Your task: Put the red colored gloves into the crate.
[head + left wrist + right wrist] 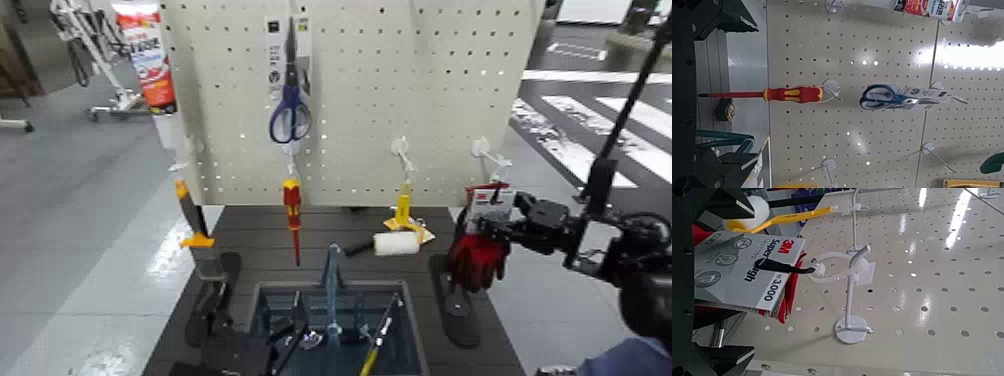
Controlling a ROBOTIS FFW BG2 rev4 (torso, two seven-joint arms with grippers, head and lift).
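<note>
Head view: red-and-black gloves (478,262) hang at the pegboard (350,110), outside the blue-grey plastic crate (412,328); black right gripper (752,277) gapes around their card, grasp and placing undone. Left gripper (756,91) waits, spread, facing the board.

A cream perforated metal pegboard (360,120) rises behind a dark slatted table (465,335). Beyond the pegboard's left edge lies pale grey floor (70,220); past its right edge, white painted floor stripes (590,140).
</note>
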